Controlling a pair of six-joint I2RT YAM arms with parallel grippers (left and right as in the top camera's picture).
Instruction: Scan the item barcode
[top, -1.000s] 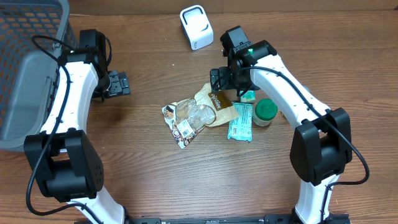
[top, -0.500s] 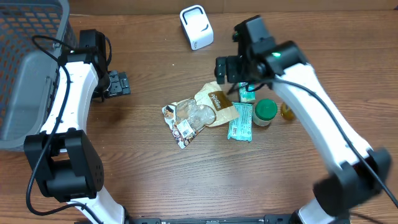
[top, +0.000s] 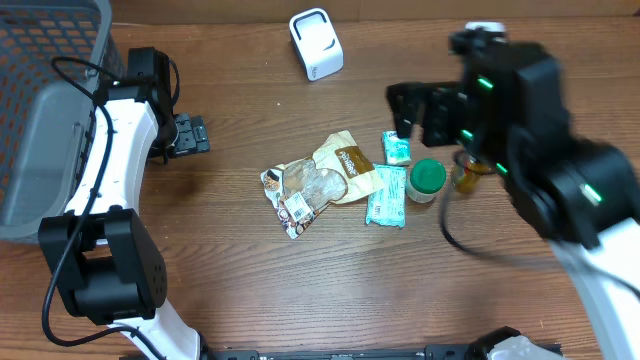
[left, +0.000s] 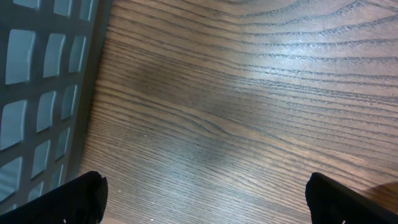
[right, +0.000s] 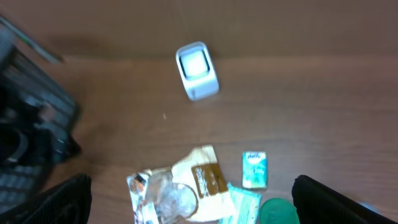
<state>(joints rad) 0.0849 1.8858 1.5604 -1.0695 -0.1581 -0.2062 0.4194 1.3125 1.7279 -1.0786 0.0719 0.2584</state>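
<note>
Several items lie in a loose pile mid-table: a tan pouch (top: 343, 165), a clear printed packet (top: 300, 190), a teal packet (top: 386, 195), a small teal box (top: 396, 148) and a green-lidded jar (top: 427, 178). The white scanner (top: 316, 43) stands at the back. My right gripper (top: 420, 112) hangs high above the table, right of the pile, open and empty. Its wrist view looks down on the scanner (right: 196, 70), the pouch (right: 202, 177) and the box (right: 254, 169). My left gripper (top: 188, 135) rests open over bare wood at the far left.
A grey mesh basket (top: 50, 100) fills the left edge, and its wall (left: 43, 93) is close beside my left gripper (left: 205, 208). A small amber object (top: 465, 180) sits just right of the jar. Bare wood lies in front of the pile.
My right arm has risen from just over the pile and swung right, with nothing in its jaws. The items and the left arm have not moved.
</note>
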